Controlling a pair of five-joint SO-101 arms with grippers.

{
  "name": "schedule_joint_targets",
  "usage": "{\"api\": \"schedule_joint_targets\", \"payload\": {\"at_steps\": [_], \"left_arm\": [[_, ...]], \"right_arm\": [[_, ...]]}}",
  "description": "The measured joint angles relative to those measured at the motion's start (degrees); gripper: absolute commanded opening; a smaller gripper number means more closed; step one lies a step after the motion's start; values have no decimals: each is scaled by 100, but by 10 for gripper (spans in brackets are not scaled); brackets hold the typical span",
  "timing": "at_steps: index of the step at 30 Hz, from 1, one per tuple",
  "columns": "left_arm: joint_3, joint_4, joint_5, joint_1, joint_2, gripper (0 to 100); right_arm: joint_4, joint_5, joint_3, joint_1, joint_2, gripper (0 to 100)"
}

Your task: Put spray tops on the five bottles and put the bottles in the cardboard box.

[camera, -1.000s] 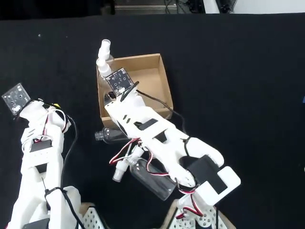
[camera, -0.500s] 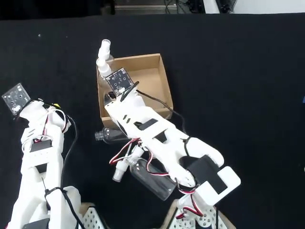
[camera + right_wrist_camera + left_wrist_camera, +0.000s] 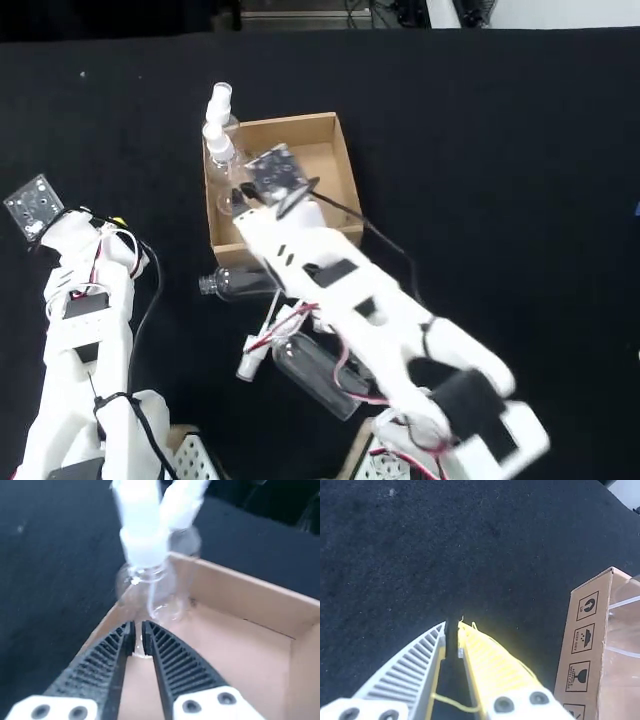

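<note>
The cardboard box (image 3: 335,170) sits on the black table. Two clear bottles with white spray tops (image 3: 219,128) stand together in its far left corner; in the right wrist view those bottles (image 3: 149,565) are just beyond my right gripper (image 3: 138,628). That gripper (image 3: 240,203) hangs over the box's left side, shut with nothing held. A capless clear bottle (image 3: 236,284) lies in front of the box. Another bottle (image 3: 318,376) with a loose spray top (image 3: 251,361) beside it lies nearer, partly under the right arm. My left gripper (image 3: 452,628) is shut and empty over bare table left of the box (image 3: 584,639).
The left arm (image 3: 75,300) stands along the table's left side. Black cloth stretches open to the right of the box and behind it. Red and white cables hang from the right arm above the lying bottles.
The right arm has raised its gripper a little, the gripper staying close by the standing bottles. The left arm has kept still.
</note>
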Motion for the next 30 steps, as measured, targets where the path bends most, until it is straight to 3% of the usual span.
{"api": "schedule_joint_targets", "payload": {"at_steps": [7, 14, 19, 25, 30], "left_arm": [[0, 0, 0, 0, 0, 30], [0, 0, 0, 0, 0, 30], [0, 0, 0, 0, 0, 30], [0, 0, 0, 0, 0, 30], [0, 0, 0, 0, 0, 30]], "right_arm": [[2673, 44, -35, 246, -1600, 16], [5723, 1275, -1125, 686, -2505, 214], [7569, 1749, -1389, 1477, -2567, 236], [8589, 1829, -1310, 1934, -2567, 236], [8527, 1820, -721, 1925, -2567, 237]]}}
